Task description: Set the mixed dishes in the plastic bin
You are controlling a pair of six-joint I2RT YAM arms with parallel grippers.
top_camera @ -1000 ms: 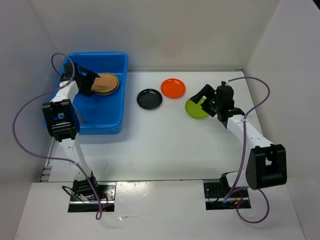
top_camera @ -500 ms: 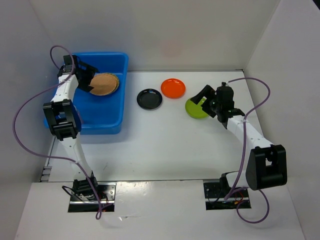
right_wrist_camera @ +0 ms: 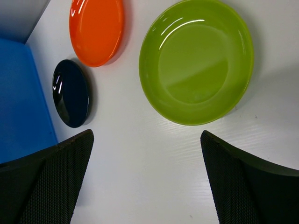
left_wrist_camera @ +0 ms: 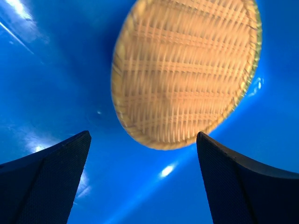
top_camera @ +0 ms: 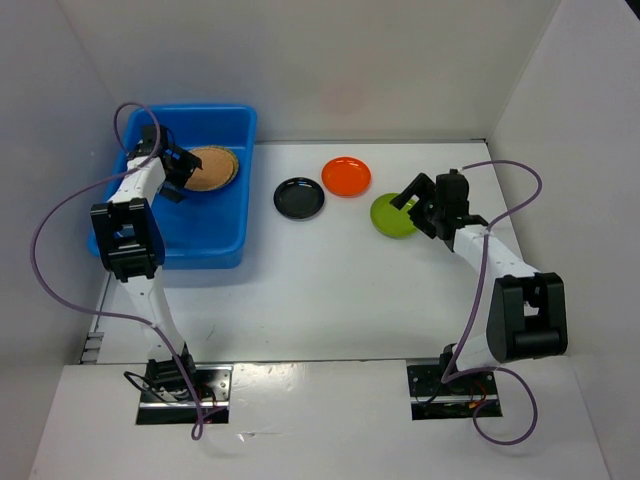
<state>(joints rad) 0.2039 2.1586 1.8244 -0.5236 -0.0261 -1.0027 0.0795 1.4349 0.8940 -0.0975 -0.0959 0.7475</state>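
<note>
a tan woven plate [top_camera: 212,168] is seen lying flat in the far part of the blue plastic bin [top_camera: 205,228], which is set at the far left of the table [top_camera: 330,290]. the left gripper [top_camera: 178,170] is held over the bin just left of the plate, its jaws spread wide with nothing gripped. in the left wrist view the plate lies just beyond the two fingertips. a lime green plate [right_wrist_camera: 196,60] rests on the table at the right, just ahead of the right gripper [right_wrist_camera: 147,135], whose jaws are likewise parted wide and empty. an orange plate [top_camera: 346,176] and a black plate [top_camera: 299,198] are laid between the green one and the bin.
</note>
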